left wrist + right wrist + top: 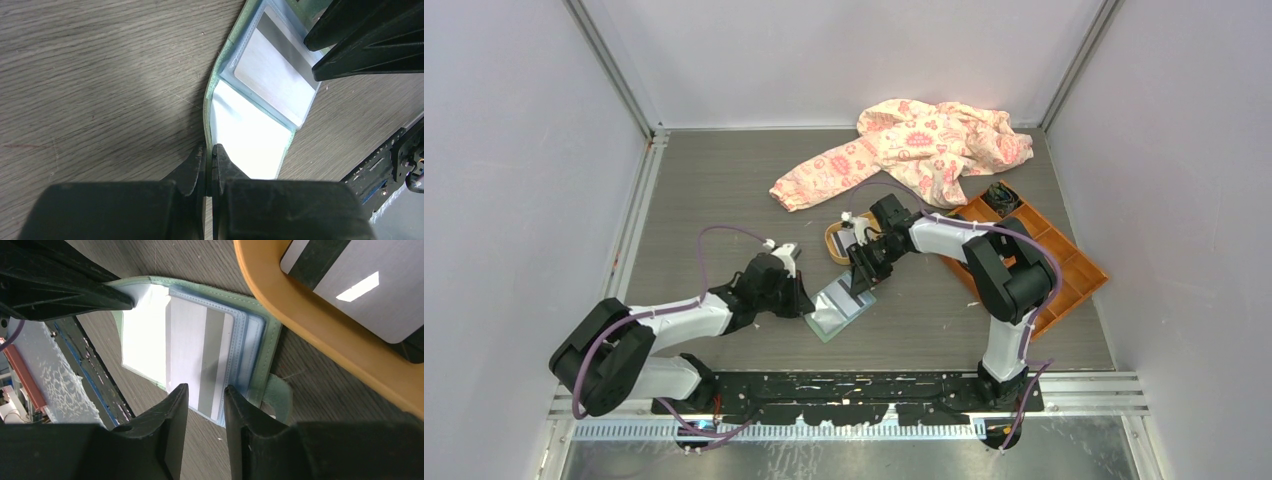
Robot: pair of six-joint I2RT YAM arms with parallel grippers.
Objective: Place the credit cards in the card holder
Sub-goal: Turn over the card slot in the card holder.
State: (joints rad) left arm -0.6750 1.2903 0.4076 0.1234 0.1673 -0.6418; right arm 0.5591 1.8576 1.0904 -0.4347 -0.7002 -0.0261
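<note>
1. Two black two-finger grippers meet over one pale green folding card holder [272,342], which lies spread open on the grey wood-grain table [724,200].
2. The left gripper [210,150] has its fingers pressed together on the green edge of the card holder's white-lined flap; the clear plastic sleeves fan out beyond its fingertips.
3. The right gripper [206,395] hangs with its fingers apart just above the card holder. The gap between them is narrower than the card below, and the pictures do not show whether they touch it.
4. Two credit cards are in view. One white card with a grey stripe [195,350] sits inside a clear sleeve of the card holder, straight ahead of the right fingertips.
5. The second, a silver-grey card with a dark stripe [360,295], lies in the single orange oval tray [300,315], beyond the card holder and to the side of the right fingers. Something dark peeks out under it, too hidden to name.
6. One orange compartmented box [1074,270] lies behind the right gripper, under its arm.
7. One pink patterned cloth [924,145] lies crumpled well beyond both pairs of fingers.
</note>
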